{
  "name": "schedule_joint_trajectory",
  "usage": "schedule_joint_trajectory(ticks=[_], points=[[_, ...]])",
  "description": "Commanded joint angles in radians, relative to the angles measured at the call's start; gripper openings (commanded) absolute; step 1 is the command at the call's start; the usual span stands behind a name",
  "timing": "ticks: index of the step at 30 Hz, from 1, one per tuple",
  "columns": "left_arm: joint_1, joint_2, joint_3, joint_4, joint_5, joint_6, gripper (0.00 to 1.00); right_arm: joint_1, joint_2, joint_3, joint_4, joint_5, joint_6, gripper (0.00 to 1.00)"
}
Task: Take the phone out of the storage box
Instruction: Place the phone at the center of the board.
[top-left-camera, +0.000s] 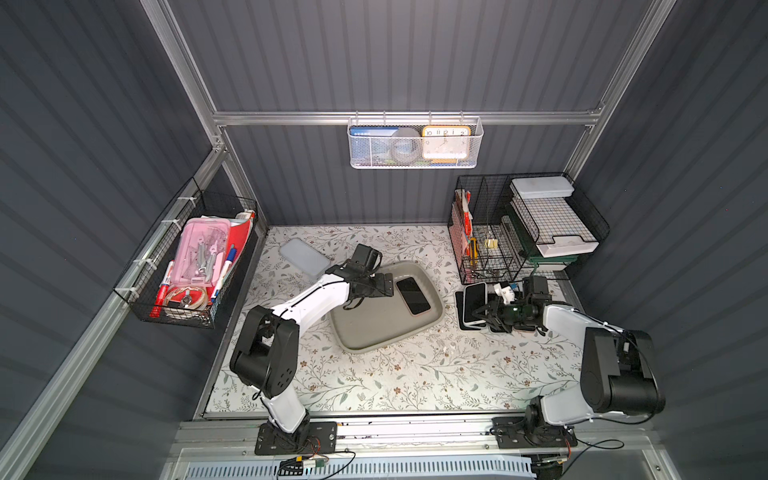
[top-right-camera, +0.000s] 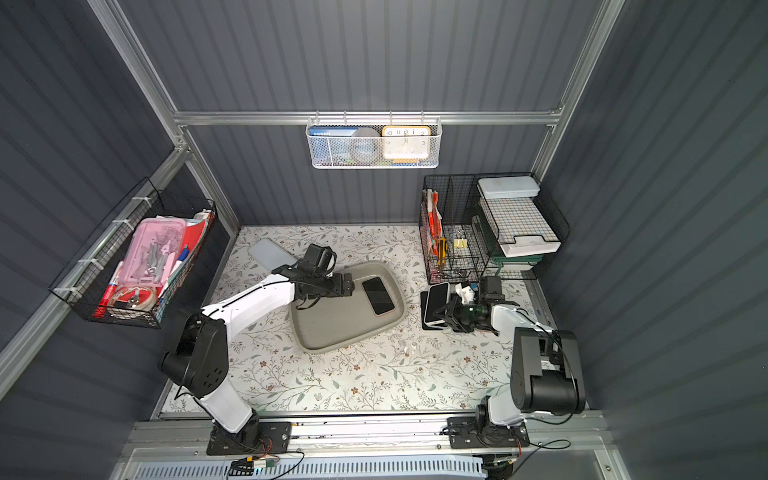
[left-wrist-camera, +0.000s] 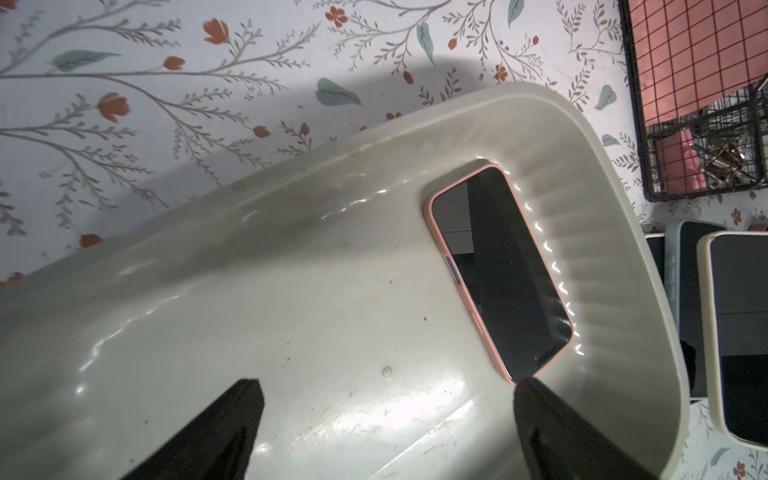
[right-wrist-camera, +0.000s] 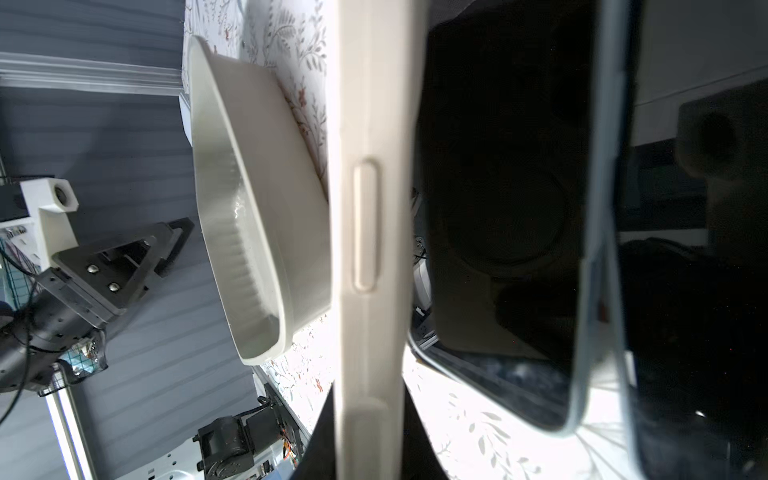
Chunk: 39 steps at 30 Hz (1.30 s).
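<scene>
The pink-cased phone (top-left-camera: 413, 296) lies flat, screen up, in the storage box (top-left-camera: 374, 328) at the middle of the table (top-left-camera: 415, 382), tight against the box wall facing the table's right edge; the left hand (top-left-camera: 387, 286) hovers just beside it, wide open and empty. Near the right edge the right hand (top-left-camera: 487, 312) is clamped on a white-cased phone (top-left-camera: 475, 302) above other phones (top-left-camera: 459, 309) lying there. The step looks like the reach for the boxed phone: the left hand must next straddle it, with little room at the wall.
</scene>
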Motion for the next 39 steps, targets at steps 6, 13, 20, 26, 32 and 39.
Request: schedule_joint_trajectory(ticks=[6, 13, 20, 26, 32, 39], points=[[-0.032, 0.057, 0.071, 0.027, 0.021, -0.054, 0.99, -0.031, 0.041, 0.048, -0.009, -0.012, -0.061, 0.27], [-0.042, 0.075, 0.099, 0.021, 0.021, -0.058, 0.99, -0.048, 0.053, 0.052, -0.038, 0.048, -0.085, 0.50], [-0.058, 0.097, 0.110, 0.020, 0.017, -0.071, 0.99, -0.056, -0.010, 0.049, -0.092, 0.202, -0.102, 0.78], [-0.095, 0.166, 0.144, 0.015, -0.017, -0.130, 0.99, -0.048, -0.099, 0.071, -0.176, 0.397, -0.136, 0.91], [-0.132, 0.247, 0.239, -0.009, -0.104, -0.205, 0.99, 0.032, -0.280, 0.122, -0.284, 0.746, -0.163, 0.96], [-0.177, 0.371, 0.396, -0.139, -0.237, -0.315, 0.99, 0.201, -0.357, 0.201, -0.305, 0.962, -0.186, 0.99]])
